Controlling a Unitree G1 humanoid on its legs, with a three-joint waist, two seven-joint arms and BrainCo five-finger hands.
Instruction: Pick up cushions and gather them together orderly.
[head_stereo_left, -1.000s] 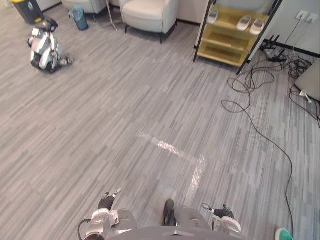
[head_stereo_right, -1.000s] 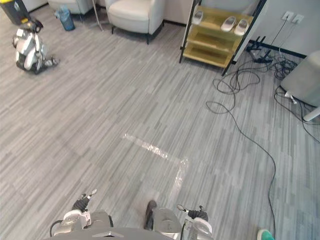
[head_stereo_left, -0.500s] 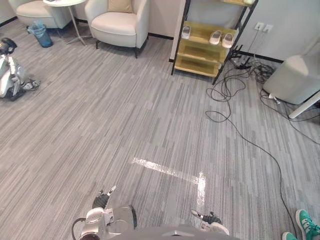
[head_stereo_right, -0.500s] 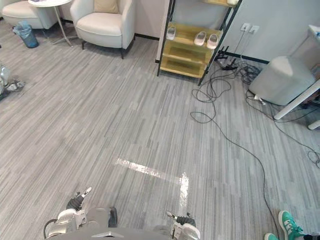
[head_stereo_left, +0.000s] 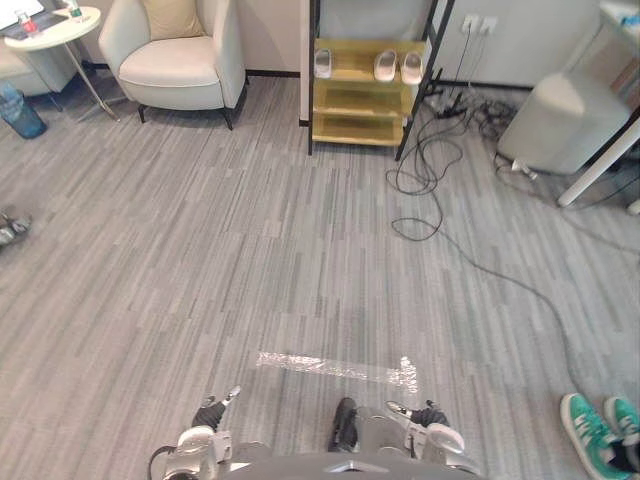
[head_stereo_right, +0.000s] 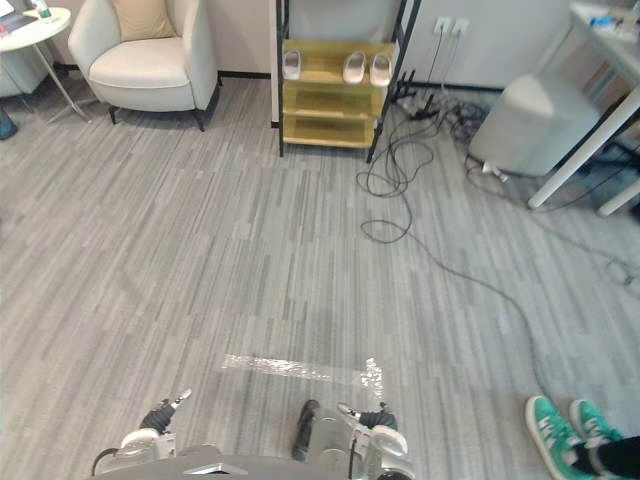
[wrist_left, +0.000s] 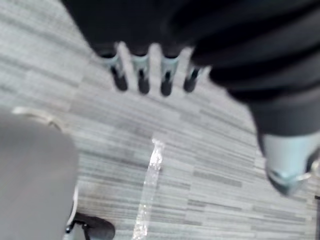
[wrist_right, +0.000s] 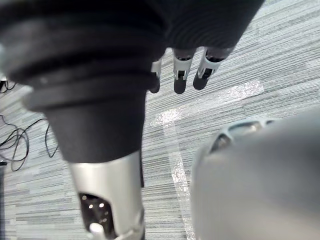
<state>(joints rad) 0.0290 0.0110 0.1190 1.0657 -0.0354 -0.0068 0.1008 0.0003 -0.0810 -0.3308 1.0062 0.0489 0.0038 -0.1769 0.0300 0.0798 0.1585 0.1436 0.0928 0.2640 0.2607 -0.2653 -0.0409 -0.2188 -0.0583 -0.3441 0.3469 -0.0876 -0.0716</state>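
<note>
Grey striped floor (head_stereo_left: 250, 250) runs out ahead, with a strip of shiny tape (head_stereo_left: 335, 368) stuck across it close in. Far side: pale armchair (head_stereo_left: 175, 60) with one tan cushion (head_stereo_left: 172, 17) leaning upright against its back. Just beside it, a small round side table (head_stereo_left: 55, 28). Wooden shelf rack (head_stereo_left: 360, 90) carries slippers (head_stereo_left: 385, 66) on a middle shelf. Loose cables (head_stereo_left: 430, 170) trail across the floor toward a grey beanbag (head_stereo_left: 565, 120). A person's green shoes (head_stereo_left: 600, 430) stand at the near right.

Left robot hand (wrist_left: 145, 75) hangs low by the body, fingers straight, holding nothing. Right robot hand (wrist_right: 182, 75) likewise: fingers loosely extended over bare floor, nothing in it.

Progress, as a judgement: one cushion in sight, sitting on the armchair, well apart from both hands. No group of cushions is visible, so gathering looks unfinished. Whether other cushions lie elsewhere cannot be told.
</note>
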